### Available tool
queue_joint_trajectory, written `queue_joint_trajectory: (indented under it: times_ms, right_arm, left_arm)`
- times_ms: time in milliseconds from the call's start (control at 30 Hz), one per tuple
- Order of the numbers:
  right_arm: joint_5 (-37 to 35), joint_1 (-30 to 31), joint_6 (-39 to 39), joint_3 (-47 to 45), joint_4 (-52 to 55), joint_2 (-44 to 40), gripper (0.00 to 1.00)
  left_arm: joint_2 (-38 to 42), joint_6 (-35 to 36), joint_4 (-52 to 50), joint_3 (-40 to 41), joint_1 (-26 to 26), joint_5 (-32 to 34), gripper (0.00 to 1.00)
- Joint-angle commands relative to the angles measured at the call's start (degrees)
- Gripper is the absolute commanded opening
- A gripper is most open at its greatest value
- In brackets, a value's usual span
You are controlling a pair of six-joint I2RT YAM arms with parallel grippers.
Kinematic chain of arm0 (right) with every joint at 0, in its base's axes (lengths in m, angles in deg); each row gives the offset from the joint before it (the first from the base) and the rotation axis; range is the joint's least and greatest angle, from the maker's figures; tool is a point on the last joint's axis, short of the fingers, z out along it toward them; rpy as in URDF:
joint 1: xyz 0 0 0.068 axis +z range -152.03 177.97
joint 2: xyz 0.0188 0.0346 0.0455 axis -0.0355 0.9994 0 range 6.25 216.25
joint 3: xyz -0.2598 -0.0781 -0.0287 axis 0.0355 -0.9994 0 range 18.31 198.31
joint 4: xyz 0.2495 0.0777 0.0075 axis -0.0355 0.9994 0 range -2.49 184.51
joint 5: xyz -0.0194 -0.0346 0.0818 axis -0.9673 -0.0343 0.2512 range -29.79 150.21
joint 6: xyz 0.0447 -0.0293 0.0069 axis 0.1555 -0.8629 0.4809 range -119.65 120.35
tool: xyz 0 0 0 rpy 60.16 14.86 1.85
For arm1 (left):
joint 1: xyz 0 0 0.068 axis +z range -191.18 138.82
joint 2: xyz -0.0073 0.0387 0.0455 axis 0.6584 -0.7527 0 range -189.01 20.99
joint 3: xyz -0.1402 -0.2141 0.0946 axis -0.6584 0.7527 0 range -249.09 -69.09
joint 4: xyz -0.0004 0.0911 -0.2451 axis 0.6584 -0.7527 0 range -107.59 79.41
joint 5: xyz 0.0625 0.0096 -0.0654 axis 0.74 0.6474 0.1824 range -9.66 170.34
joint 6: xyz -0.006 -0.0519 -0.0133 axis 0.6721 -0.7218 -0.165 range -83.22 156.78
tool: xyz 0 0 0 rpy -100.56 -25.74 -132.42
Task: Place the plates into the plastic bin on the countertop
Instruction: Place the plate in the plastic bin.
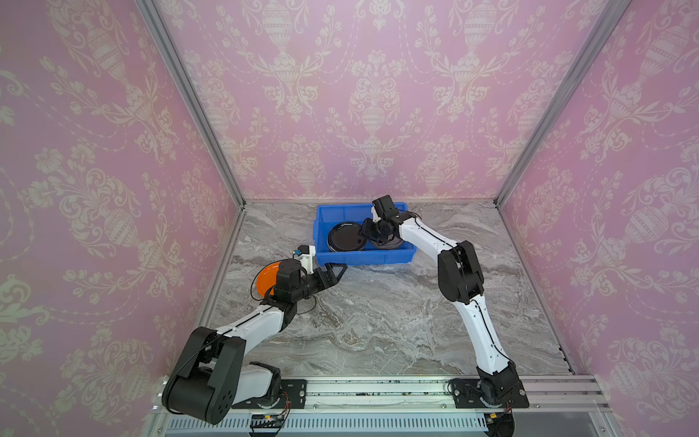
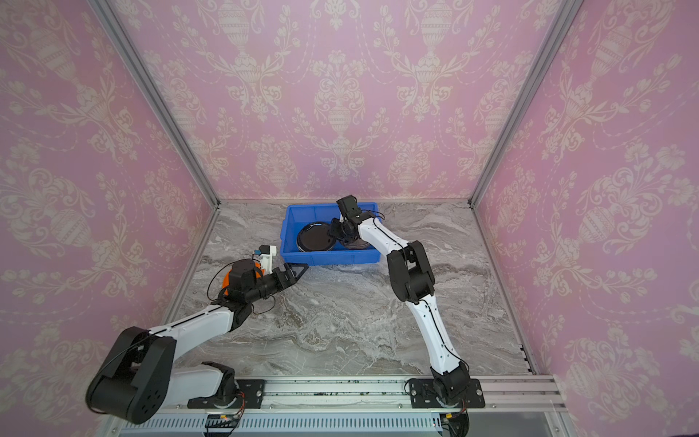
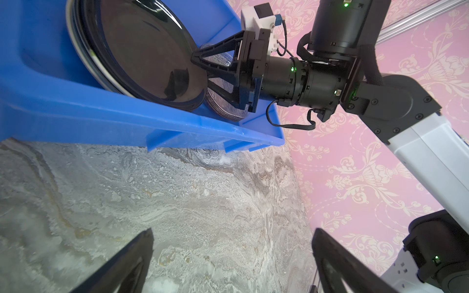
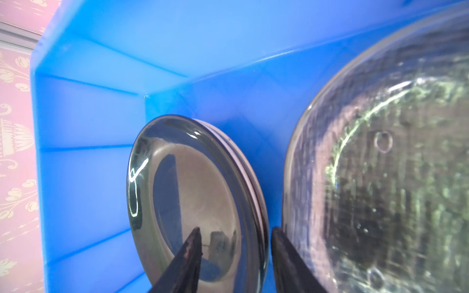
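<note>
The blue plastic bin (image 1: 363, 261) (image 2: 329, 259) stands at the back of the countertop (image 1: 378, 310). Inside it a black plate (image 1: 345, 236) (image 4: 193, 182) tops a stack on the left, with textured glass plates (image 4: 393, 177) (image 3: 223, 106) beside it. My right gripper (image 1: 368, 234) (image 4: 236, 229) reaches down into the bin, open, its fingers straddling the black plate's rim between the two stacks. An orange plate (image 1: 266, 280) (image 2: 226, 280) lies on the countertop at the left, partly hidden under my left wrist. My left gripper (image 1: 336, 273) (image 3: 233, 232) hangs open and empty by the bin's front left corner.
Pink patterned walls close in the countertop on three sides. A metal rail (image 1: 378, 393) with both arm bases runs along the front edge. The right arm's elbow (image 1: 459, 272) stands to the right of the bin.
</note>
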Motion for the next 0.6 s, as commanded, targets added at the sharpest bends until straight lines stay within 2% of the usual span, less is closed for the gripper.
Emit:
queue_joint_trajectory:
  times_ms: [0, 200, 567]
  right_arm:
    - [-2.42, 0.07, -2.16, 1.05, 2.96, -3.18, 0.48]
    - [-2.62, 0.04, -2.69, -1.14, 1.96, -5.2, 0.48]
    - [1.05, 0.38, 0.39, -0.71, -1.13, -1.41, 0.46]
  left_arm:
    - [-0.49, 0.92, 0.66, -1.67, 0.41, -0.5, 0.99]
    - [-1.14, 0.75, 1.17, -2.12, 0.37, -0.49, 0.99]
    - [-0.75, 1.35, 0.43, -1.85, 0.42, -0.26, 0.99]
